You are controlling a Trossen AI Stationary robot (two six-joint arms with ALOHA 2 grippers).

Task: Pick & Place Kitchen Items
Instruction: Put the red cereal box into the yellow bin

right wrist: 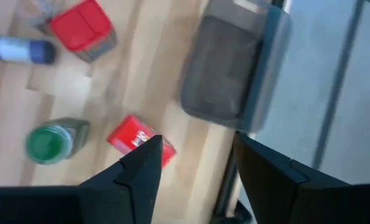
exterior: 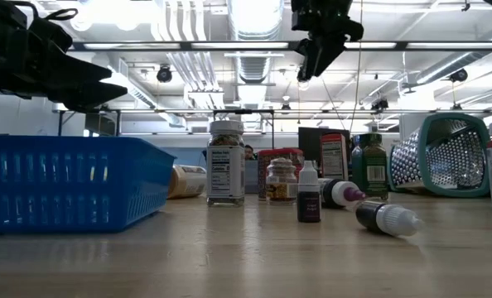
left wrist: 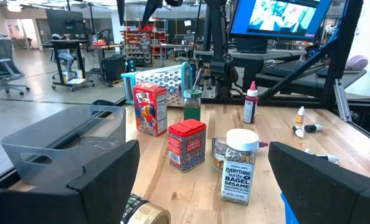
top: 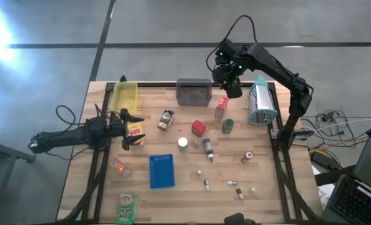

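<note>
Presently, the right tool [top: 234,89] is held above the far part of the desk [top: 173,194], between the grey bin [top: 193,92] and the metal grater [top: 261,102]. Its fingers [right wrist: 141,168] are seen parted in the right wrist view, with nothing between them. Below it, a small red box [right wrist: 138,140] and a green-lidded jar [right wrist: 51,142] are recorded on the desk, the box standing just beside the grey bin.

The left tool [top: 134,129] is positioned low at the left side of the desk, beside the yellow bin [top: 125,97]. Its fingers [left wrist: 104,171] stand wide apart and empty, pointed level over a yellow packet [top: 135,130] lying beneath them.

The kitchen items are found scattered over the desk. A seasoning jar [left wrist: 238,167] with a white lid stands upright near the middle, with a red tin [left wrist: 187,144] just beside it. A cereal box [left wrist: 150,110] stands upright farther back, near the grater. A dark jar [top: 165,119] lies on its side between the yellow packet and the red tin. Several small dropper bottles [top: 233,184] lie toward the near right corner. A blue tray [top: 162,170] rests toward the near edge, with a green packet [top: 127,207] lying near the corner beside it and a clear wrapped item [top: 120,166] to its left.
</note>
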